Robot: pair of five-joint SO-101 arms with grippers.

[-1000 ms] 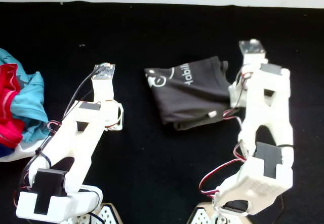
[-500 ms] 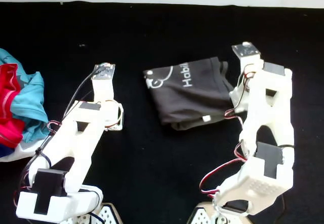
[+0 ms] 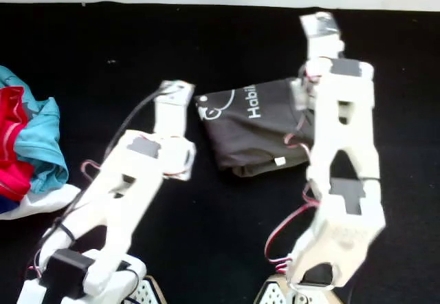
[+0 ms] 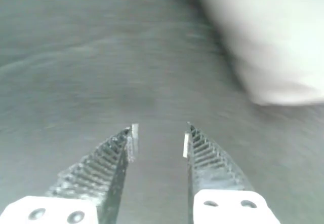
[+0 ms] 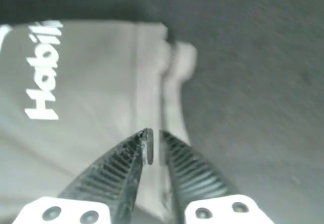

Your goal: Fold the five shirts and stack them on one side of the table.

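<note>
A folded black shirt with white print lies on the black table between the two arms. In the right wrist view my right gripper hovers over the side edge of the black shirt, fingers almost together with nothing between them. My right arm stretches over the shirt's right side. My left gripper is open above bare table, and its head sits just left of the shirt. A heap of teal, red and white shirts lies at the left edge.
A pale blurred shape lies off to one side ahead of the left gripper. Both arm bases stand at the near edge. Bare black table stretches behind the shirt and between the heap and the left arm.
The left arm swung right, toward the black shirt. The right arm shifted left and farther back over the shirt's right edge. The shirt's right side now lies flatter.
</note>
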